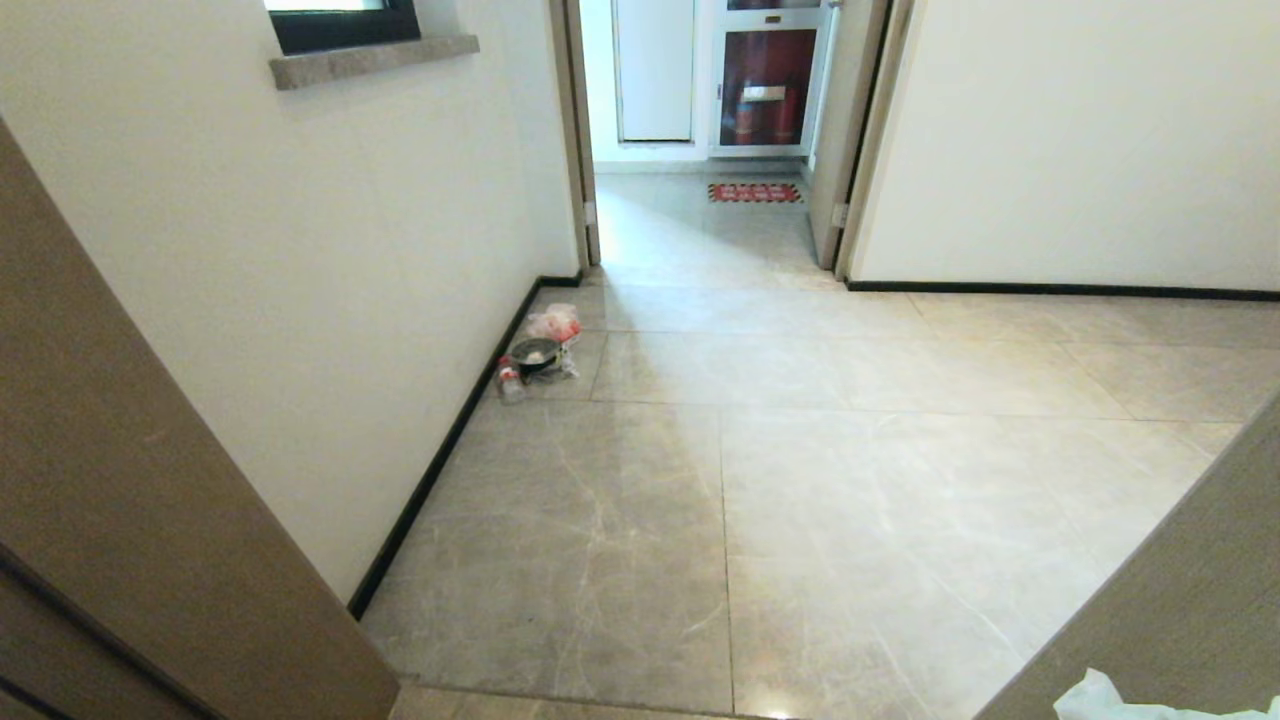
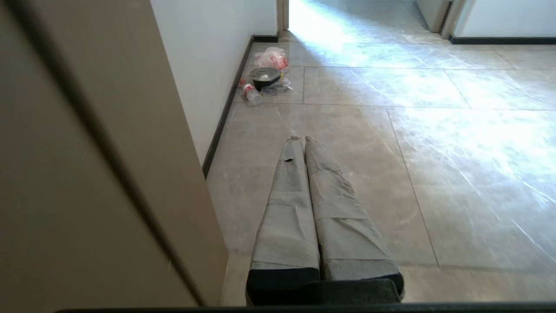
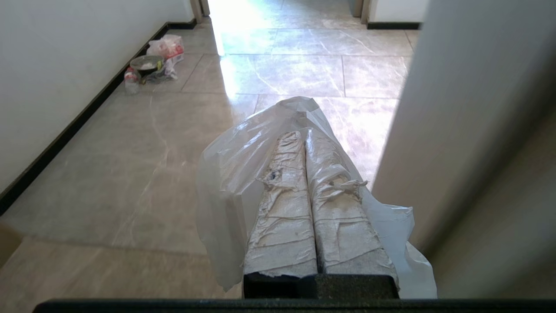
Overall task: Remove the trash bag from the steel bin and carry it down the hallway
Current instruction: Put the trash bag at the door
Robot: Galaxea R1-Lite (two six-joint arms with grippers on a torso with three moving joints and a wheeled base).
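Right hand [image 3: 302,130] clamped on trash bag [image 3: 226,174]

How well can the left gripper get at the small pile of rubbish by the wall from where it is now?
Probably not yet. The left gripper is shut and points toward the pile of rubbish, but a long bare stretch of floor lies between them. Nothing blocks the way; the base would have to drive closer first.

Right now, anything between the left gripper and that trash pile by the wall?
Nothing: the left wrist view shows bare floor tiles between the left gripper and the trash pile.
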